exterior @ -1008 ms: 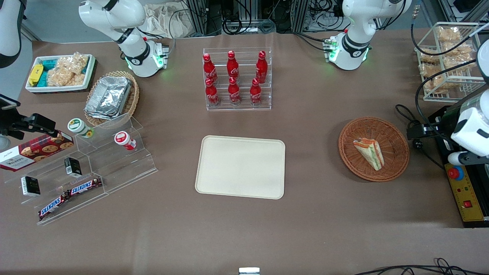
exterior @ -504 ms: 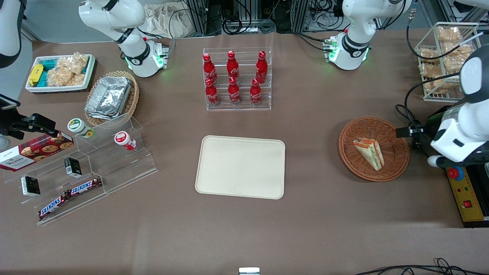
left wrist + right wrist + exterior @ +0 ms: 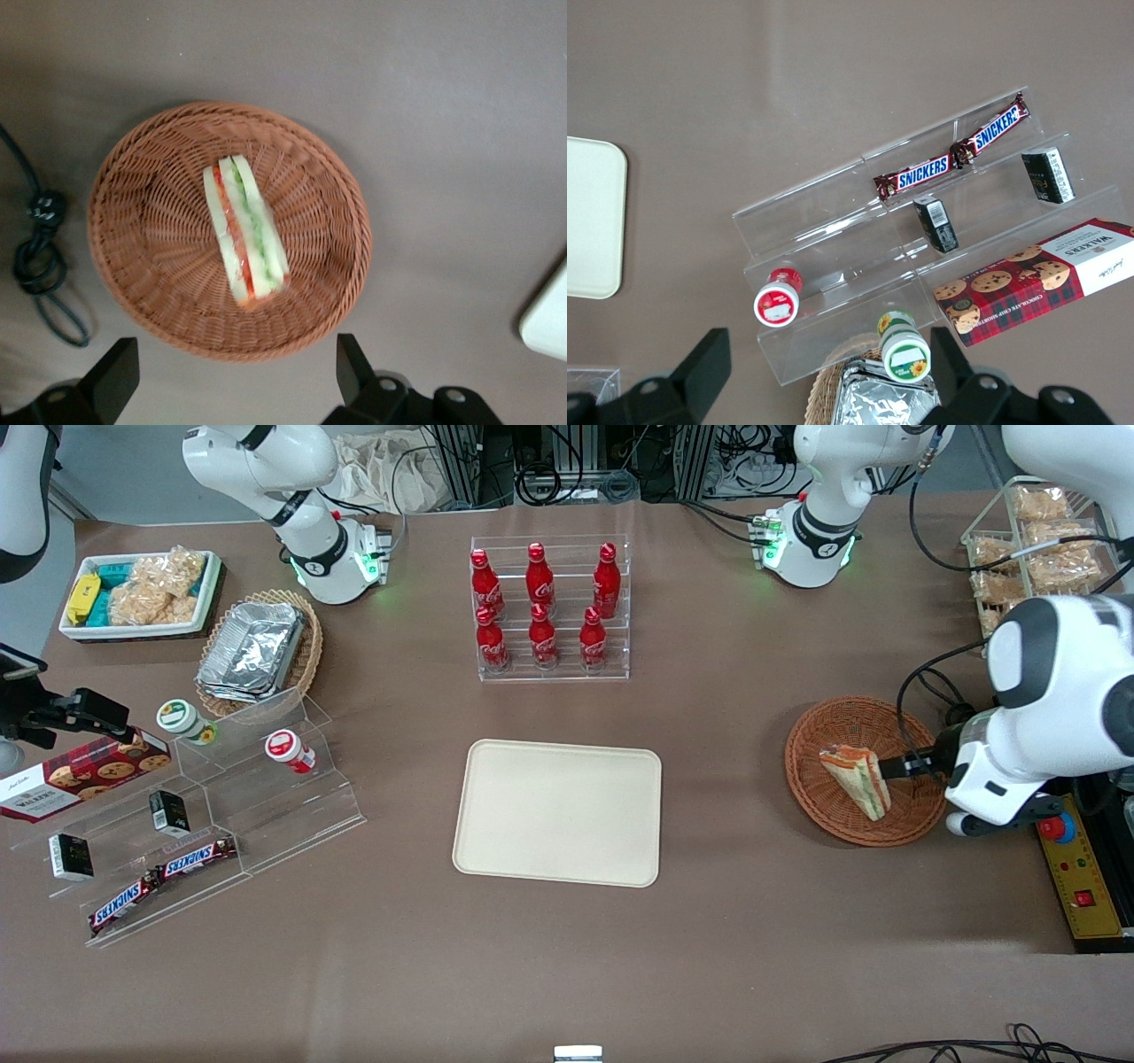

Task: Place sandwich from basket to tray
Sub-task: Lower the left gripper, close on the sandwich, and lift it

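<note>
The sandwich (image 3: 858,780) is a white-bread wedge with green and orange-red layers. It lies in the round reddish-brown basket (image 3: 828,815), toward the working arm's end of the table. The cream tray (image 3: 558,812) lies empty at mid-table. My gripper (image 3: 895,768) hangs above the basket's rim on the working arm's side, just beside the sandwich. In the left wrist view the sandwich (image 3: 245,232) lies in the basket (image 3: 146,257), and my gripper (image 3: 235,390) is open and empty, its black fingers (image 3: 115,385) wide apart over the rim. A tray corner (image 3: 549,314) shows too.
A clear rack of red cola bottles (image 3: 549,607) stands farther from the camera than the tray. A black cable (image 3: 40,257) lies beside the basket. A control box (image 3: 1081,877) and a wire rack of bagged snacks (image 3: 1036,558) stand at the working arm's end.
My arm has swung in from the table's end toward the basket. The gripper now hangs over the basket's rim beside the sandwich. The sandwich and basket have not moved.
</note>
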`<act>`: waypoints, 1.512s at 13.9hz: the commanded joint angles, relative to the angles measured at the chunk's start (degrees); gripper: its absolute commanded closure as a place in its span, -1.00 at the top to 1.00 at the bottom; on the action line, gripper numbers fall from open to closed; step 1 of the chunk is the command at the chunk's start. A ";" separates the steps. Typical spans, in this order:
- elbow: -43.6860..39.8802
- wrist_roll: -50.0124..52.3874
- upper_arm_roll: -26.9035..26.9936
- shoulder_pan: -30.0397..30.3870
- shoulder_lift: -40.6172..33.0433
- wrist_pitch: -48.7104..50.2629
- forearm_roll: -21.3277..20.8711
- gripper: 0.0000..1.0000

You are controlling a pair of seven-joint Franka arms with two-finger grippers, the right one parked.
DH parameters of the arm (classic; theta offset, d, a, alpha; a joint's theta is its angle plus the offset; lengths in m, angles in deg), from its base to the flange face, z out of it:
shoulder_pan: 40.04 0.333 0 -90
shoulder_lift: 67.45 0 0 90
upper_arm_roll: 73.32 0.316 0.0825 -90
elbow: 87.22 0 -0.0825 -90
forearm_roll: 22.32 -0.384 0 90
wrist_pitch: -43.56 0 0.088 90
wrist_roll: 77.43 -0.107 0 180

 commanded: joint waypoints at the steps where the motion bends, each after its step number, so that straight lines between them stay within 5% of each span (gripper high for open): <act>1: 7.48 3.97 -0.10 0.18 -1.54 -6.41 -0.53 0.98; 10: 15.68 8.71 0.34 0.89 3.38 -21.96 -0.62 0.98; 18: 17.17 9.25 1.13 0.89 6.98 -24.18 -3.60 0.96; 19: 16.91 9.33 1.13 0.89 7.16 -24.35 -3.52 0.92; 21: 16.73 11.00 1.22 0.89 7.25 -24.96 -3.52 0.43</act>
